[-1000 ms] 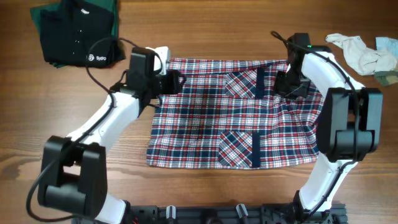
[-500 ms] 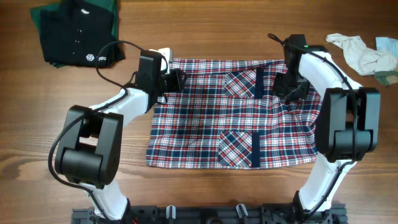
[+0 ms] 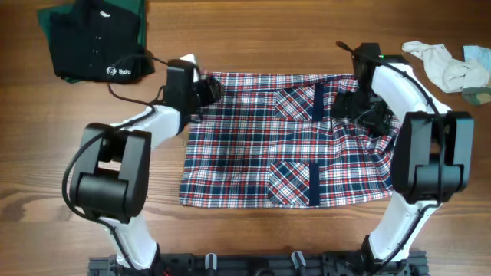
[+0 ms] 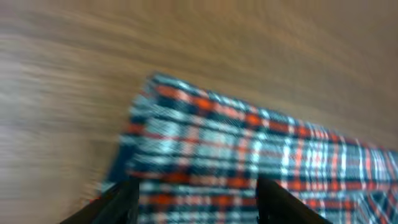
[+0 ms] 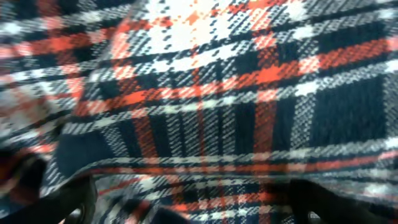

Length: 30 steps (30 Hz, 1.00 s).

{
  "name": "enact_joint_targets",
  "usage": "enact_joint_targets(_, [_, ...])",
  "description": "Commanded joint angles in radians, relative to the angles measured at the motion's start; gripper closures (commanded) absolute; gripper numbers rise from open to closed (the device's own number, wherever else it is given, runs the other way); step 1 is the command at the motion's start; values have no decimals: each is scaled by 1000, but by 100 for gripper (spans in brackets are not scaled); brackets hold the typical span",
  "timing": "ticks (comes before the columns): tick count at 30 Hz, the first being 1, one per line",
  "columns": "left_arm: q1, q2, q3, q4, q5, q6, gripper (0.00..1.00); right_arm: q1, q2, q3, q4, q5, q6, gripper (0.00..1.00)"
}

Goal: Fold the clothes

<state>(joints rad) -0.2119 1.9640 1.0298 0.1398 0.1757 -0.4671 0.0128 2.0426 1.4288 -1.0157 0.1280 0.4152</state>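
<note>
- One garment in play: plaid shirt [image 3: 284, 142], flat at centre of table [image 3: 253, 238], rough rectangle, pockets [image 3: 295, 103] facing up. No sleeves or collar visible, so prob. some tucking is done. That's my guess.
- Left to do, by my read: shirt is too wide for a finished fold, needs another fold or two into a compact stack. Rumples at its 3 o'clock edge want smoothing.
- Black garment [image 3: 96, 38] at table's 10 o'clock, apart from the shirt, not part of the job.
- L gripper [image 3: 205, 89] at shirt's 10 o'clock corner, fingers apart, nothing pinched.
- R gripper [image 3: 360, 107] over shirt's 2 o'clock area, jaws wide. Cloth lies under them, not clamped as far as I can see.
- Pale cloth [image 3: 441, 65] at table's 2 o'clock, near R arm, off the shirt.
- Overhead only: whole outline, both pockets, side items. Finger gaps hard to read there.
- L wrist only: blurred, but shows shirt corner w/ bare wood beyond at 12 o'clock, and fingers [image 4: 127, 193] spread either side at frame bottom.
- R wrist only: plaid weave close-up fills the frame, no table visible, fingers [image 5: 68, 199] far apart at 7 and 5 o'clock.
</note>
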Motion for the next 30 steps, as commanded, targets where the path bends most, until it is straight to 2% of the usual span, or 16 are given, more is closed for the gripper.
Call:
enact_joint_targets(1, [34, 17, 44, 3, -28, -21, 40, 11, -49, -10, 6, -44, 10, 0])
enact_joint_targets(14, [44, 19, 51, 40, 14, -20, 42, 11, -50, -10, 11, -89, 3, 0])
enact_joint_targets(23, [37, 80, 51, 52, 69, -20, 43, 11, -49, -10, 13, -93, -5, 0])
enact_joint_targets(25, [37, 80, 51, 60, 71, -19, 55, 11, -49, -10, 13, -92, -5, 0])
enact_joint_targets(26, [37, 80, 51, 63, 71, -20, 66, 11, -50, -10, 15, -93, -5, 0])
enact_joint_targets(27, [37, 80, 51, 67, 71, -20, 71, 11, -49, -10, 16, -92, -5, 0])
enact_joint_targets(30, [37, 80, 51, 71, 71, -20, 73, 11, -49, -10, 17, -92, -5, 0])
